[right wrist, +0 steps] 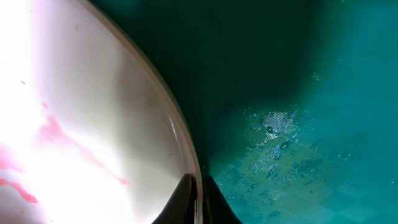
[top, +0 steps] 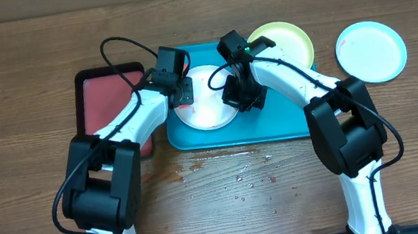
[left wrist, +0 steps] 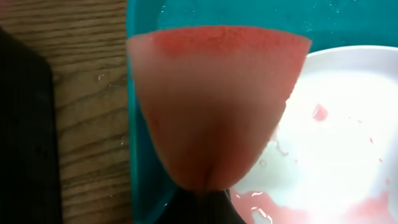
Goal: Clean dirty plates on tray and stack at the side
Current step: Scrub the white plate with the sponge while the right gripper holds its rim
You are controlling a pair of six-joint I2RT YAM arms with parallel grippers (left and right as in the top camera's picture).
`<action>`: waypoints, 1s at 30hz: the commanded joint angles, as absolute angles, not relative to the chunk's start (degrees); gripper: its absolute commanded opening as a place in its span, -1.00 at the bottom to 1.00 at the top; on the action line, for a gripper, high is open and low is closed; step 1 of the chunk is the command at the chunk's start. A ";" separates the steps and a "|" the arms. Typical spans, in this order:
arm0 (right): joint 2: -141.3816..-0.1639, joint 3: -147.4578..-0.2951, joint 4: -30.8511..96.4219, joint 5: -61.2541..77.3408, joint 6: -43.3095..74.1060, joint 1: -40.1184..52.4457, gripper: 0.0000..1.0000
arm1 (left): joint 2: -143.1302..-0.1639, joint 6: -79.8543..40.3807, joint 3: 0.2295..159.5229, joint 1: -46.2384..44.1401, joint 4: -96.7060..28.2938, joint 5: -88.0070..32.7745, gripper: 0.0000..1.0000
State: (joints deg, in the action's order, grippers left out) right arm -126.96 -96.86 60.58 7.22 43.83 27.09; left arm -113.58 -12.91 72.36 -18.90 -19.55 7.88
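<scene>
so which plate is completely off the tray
The light blue plate, on bare wood right of the tray; the white plate and yellow-green plate overlap the tray.

Wet glossy plastic tray [top: 273, 121], smooth shiny white plate [top: 208, 111], matt grained wooden table [top: 12, 77], porous sponge [left wrist: 217, 106].

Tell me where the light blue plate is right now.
In the overhead view, the light blue plate sits on the table right of the teal tray, beside the yellow-green plate.
</scene>
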 commanded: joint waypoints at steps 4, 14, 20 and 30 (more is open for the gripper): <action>-128.38 -96.23 61.45 5.26 43.00 27.59 -0.92 | -115.87 -12.49 72.90 -18.46 -17.50 8.54 -0.92; -128.38 -96.23 61.39 5.26 43.03 27.59 -0.92 | -116.53 -12.45 72.90 -18.48 -20.45 8.58 -0.92; -128.38 -96.23 60.75 5.26 43.24 27.59 -0.92 | -116.51 -12.49 72.90 -18.48 -25.98 8.82 -0.92; -128.38 -96.31 59.68 -0.62 46.50 27.57 -0.92 | -115.04 -15.22 72.93 -18.61 -31.92 1.45 -0.92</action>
State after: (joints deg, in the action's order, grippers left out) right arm -126.96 -96.86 59.48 6.31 44.42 27.31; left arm -114.21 -13.72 74.56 -18.90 -29.47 5.91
